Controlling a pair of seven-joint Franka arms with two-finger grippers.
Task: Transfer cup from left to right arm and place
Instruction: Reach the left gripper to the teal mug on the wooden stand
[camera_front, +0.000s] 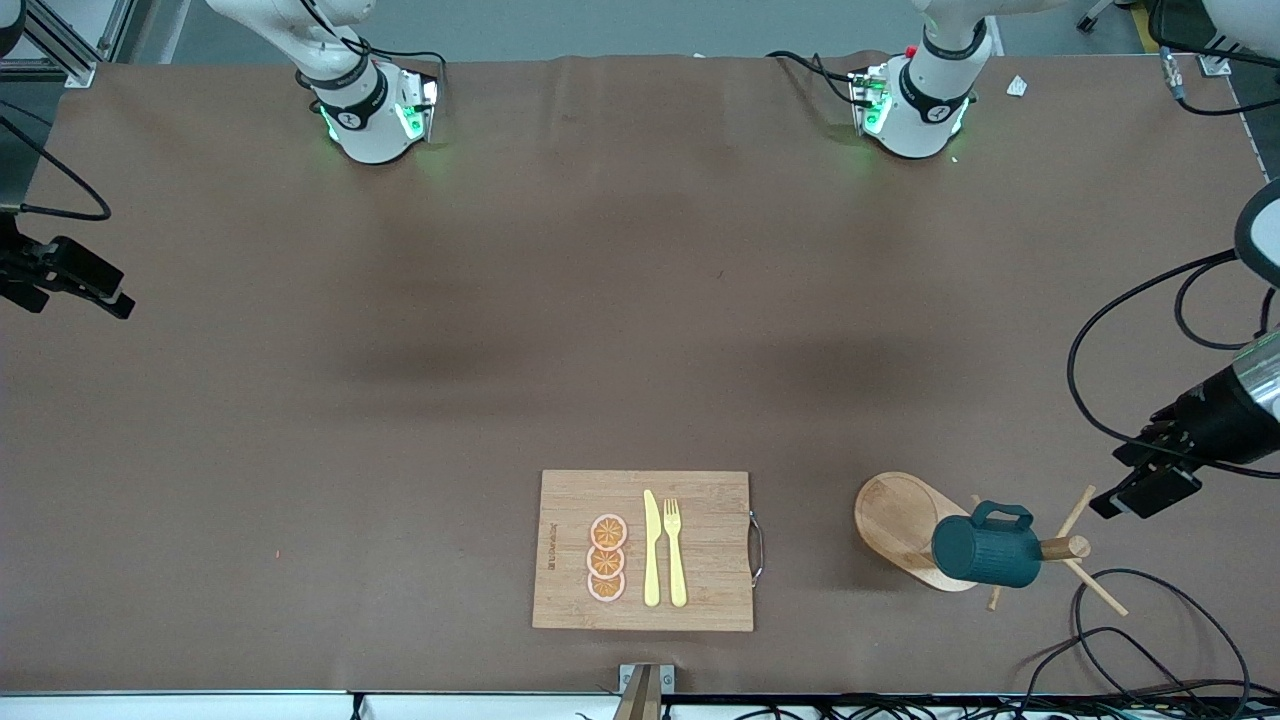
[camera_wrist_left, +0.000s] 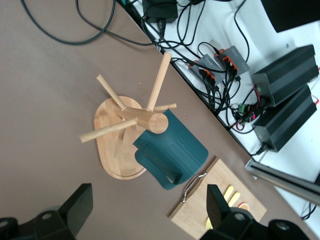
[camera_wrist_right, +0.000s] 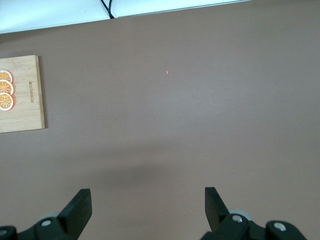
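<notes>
Front view: the dark teal cup (camera_front: 987, 551) hangs with its mouth over a peg of a wooden mug tree (camera_front: 1062, 547), whose oval base (camera_front: 895, 520) rests on the brown table (camera_front: 400, 400) toward the left arm's end. Beside it, toward the middle of the table, a bamboo cutting board (camera_front: 645, 550) carries three orange slices (camera_front: 607, 558), a yellow knife (camera_front: 651, 550) and a yellow fork (camera_front: 675, 552). Left wrist view: the left gripper (camera_wrist_left: 145, 212) hovers over the mug tree, fingers spread, holding nothing. Right wrist view: the right gripper (camera_wrist_right: 147, 210) waits over bare table, fingers spread, empty.
</notes>
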